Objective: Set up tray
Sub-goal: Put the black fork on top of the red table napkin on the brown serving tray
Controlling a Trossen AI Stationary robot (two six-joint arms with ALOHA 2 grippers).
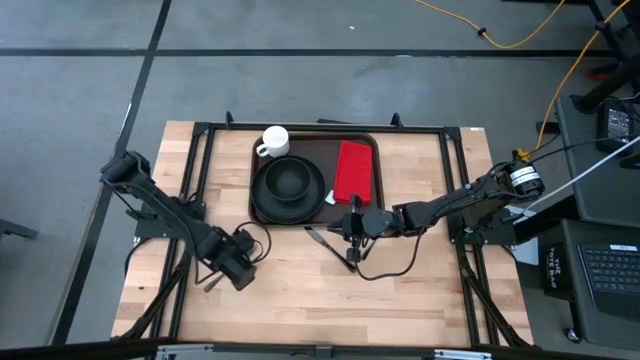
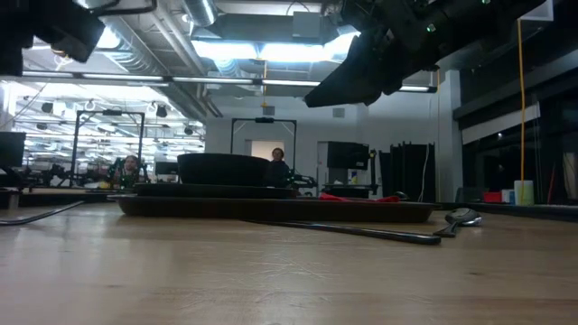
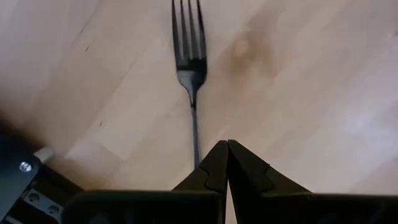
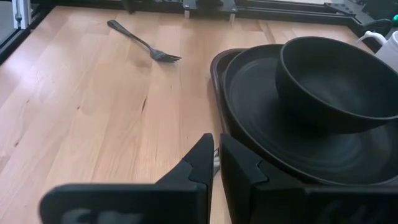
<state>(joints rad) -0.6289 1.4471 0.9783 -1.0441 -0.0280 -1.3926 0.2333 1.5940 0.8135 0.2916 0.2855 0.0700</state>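
- High view gives us the table [image 1: 420, 290] with the tray [image 1: 368, 141] lying at its far middle, and most of the setting looks loaded on it.
- On the tray we see the black plate [image 1: 268, 203] with the bowl [image 1: 289, 178] in it, the red napkin [image 1: 353, 170] just beside them, and the white mug [image 1: 273, 141] at the far corner.
- What we judge is left is the cutlery: a spoon [image 2: 459, 218] and another dark piece [image 1: 322, 239] lie on the bare table just in front of the tray, and a fork [image 3: 189, 59] lies well apart from it.
- The right claw [image 1: 352, 232] hovers over those pieces by the tray's near edge, its fingers almost together; we cannot tell whether they pinch anything.
- The left claw [image 3: 227, 163] is pressed together and holds nothing, poised over the fork's handle.
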